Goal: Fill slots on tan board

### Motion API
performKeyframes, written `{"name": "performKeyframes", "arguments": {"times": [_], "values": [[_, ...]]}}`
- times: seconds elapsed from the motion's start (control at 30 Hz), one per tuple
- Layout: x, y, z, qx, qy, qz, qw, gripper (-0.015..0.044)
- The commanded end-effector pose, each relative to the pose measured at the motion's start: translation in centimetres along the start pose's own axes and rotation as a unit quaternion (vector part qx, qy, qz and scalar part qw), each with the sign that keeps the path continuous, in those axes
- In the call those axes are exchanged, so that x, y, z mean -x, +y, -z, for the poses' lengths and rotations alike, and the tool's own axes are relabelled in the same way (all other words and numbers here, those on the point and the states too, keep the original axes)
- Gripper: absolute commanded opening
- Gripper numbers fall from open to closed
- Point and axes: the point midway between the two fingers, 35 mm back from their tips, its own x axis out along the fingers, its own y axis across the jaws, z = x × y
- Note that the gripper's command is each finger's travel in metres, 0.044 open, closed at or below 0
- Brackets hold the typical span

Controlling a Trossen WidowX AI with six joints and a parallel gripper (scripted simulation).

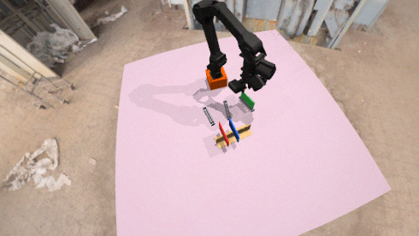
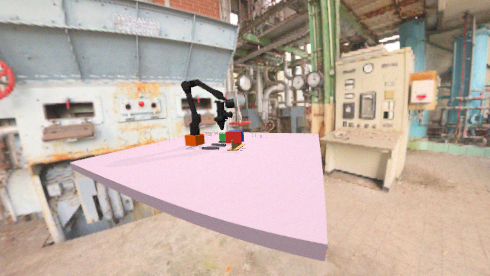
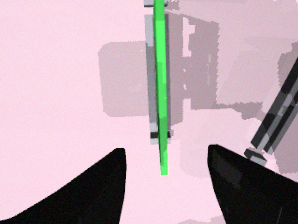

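The green board (image 1: 247,101) (image 2: 222,136) (image 3: 161,85) stands upright in its grey holder (image 3: 149,75). My gripper (image 1: 244,90) (image 2: 222,128) (image 3: 166,155) is open and empty above it. In the wrist view the fingers are on either side of the board's near end, with gaps on both sides. The tan board (image 1: 245,131) (image 2: 235,148) stands on the table. The red board (image 1: 223,134) (image 2: 233,136) and the blue board (image 1: 233,129) (image 2: 243,135) stand crosswise on it. Its slots are too small to make out, and the green board's notch is hidden.
Two empty grey holders lie between the arm's base and the tan board: the left holder (image 1: 209,116) (image 2: 210,148) and the middle holder (image 1: 227,109) (image 2: 218,144) (image 3: 276,117). The arm's orange base (image 1: 216,79) (image 2: 194,140) is behind them on the pink table (image 1: 274,184) (image 2: 250,185).
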Motion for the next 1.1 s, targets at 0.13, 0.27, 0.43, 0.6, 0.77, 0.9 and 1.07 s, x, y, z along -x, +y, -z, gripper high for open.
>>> {"name": "performKeyframes", "arguments": {"times": [0.13,0.27,0.43,0.6,0.77,0.9,1.07], "values": [[-1.3,-0.1,0.4,0.002,0.007,0.001,1.0,0.0181],[-1.9,-0.1,0.4,0.002,0.007,0.001,1.0,0.0181],[-2.7,0.0,0.4,0.002,0.007,0.001,1.0,0.0181],[-3.4,0.0,0.4,0.002,0.007,0.001,1.0,0.0181],[-4.1,0.0,0.4,0.002,0.007,0.001,1.0,0.0181],[-4.6,0.0,0.4,0.002,0.007,0.001,1.0,0.0181],[-5.3,0.0,0.4,0.002,0.007,0.001,1.0,0.0181]]}}
